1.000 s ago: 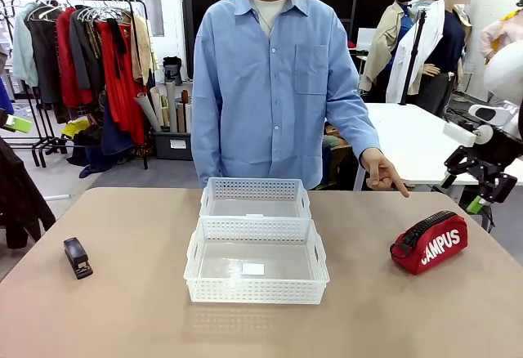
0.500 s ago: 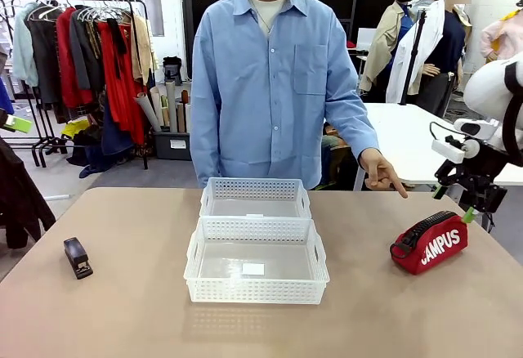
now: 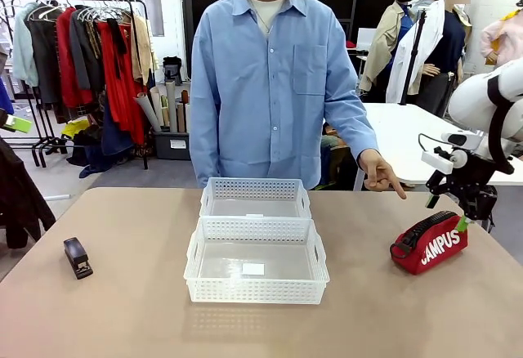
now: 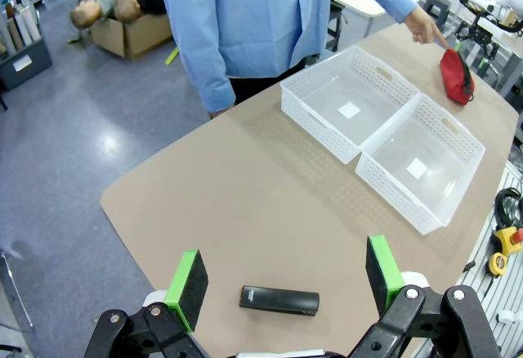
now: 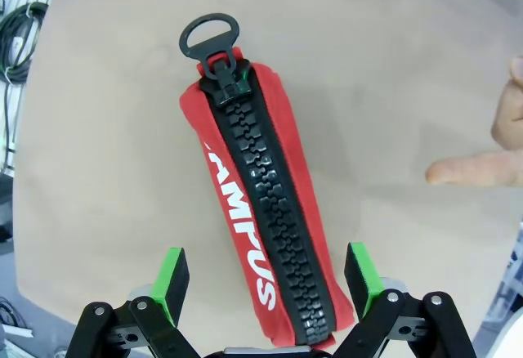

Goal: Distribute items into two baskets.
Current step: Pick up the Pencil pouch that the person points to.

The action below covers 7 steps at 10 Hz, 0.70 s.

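I read the right arm entering from the right of the near basket [image 3: 255, 291], its wrist bent downward so that the right gripper [image 3: 462, 215] hangs just above the far end of the red pouch [image 3: 429, 243]. In the right wrist view the right gripper [image 5: 266, 272] has its jaws spread wide, one green pad on each side of the pouch [image 5: 261, 211], and I see nothing gripped. The pouch lies on the table [image 3: 122, 317] to the right of the near basket, zipper uppermost. The left gripper [image 4: 286, 280] looks obliquely down with its jaws likewise wide apart and empty, high over the black stapler [image 4: 279, 300]. The stapler [image 3: 78, 257] lies flat on the table well to the left of the near basket. The far basket [image 3: 255, 189] stands directly behind the near basket, the two walls touching; both are empty. The person stands beyond the near basket. The person's hand [image 3: 377, 174] is lowered to the right of it, index finger extended toward the table near the pouch.
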Available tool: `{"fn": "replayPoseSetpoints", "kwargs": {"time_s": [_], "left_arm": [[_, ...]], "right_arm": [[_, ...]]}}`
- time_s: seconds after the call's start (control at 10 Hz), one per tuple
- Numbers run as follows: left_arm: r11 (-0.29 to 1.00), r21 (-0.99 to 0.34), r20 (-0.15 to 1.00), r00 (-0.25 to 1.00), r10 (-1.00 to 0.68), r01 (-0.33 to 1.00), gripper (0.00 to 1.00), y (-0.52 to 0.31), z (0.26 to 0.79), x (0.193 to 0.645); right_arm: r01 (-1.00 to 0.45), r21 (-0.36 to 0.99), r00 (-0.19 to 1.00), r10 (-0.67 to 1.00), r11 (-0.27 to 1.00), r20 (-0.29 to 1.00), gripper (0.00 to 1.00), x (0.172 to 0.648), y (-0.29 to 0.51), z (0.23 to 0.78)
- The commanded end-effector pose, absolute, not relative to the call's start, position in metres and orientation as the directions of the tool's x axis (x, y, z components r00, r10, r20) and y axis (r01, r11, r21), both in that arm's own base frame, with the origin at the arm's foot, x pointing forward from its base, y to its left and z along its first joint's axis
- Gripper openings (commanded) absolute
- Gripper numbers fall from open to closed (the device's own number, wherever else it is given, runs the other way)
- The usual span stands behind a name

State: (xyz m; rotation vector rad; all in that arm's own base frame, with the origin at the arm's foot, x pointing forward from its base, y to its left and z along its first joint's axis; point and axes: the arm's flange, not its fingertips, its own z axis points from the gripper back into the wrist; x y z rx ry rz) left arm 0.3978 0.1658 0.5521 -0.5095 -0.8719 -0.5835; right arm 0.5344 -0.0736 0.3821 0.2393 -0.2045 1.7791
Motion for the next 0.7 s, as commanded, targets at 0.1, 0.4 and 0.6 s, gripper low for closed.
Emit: {"fn": "replayPoseSetpoints", "kwargs": {"time_s": [0.1,0.4,0.6], "left_arm": [[0.724,-0.177,0.831,0.496,-0.253,0.666,1.0,0.166,0.552,0.397],[0.724,-0.177,0.831,0.496,-0.253,0.666,1.0,0.166,0.552,0.397],[0.724,-0.177,0.831,0.496,-0.253,0.666,1.0,0.166,0.552,0.397]], "right_arm": [[-0.963,0.037,-0.248,0.934,-0.266,0.259,1.0,0.544,-0.077,0.368],[-0.949,0.095,-0.267,0.928,-0.299,0.261,1.0,0.546,-0.071,0.35],[-0.946,0.132,-0.254,0.93,-0.297,0.266,1.0,0.546,-0.069,0.339]]}}
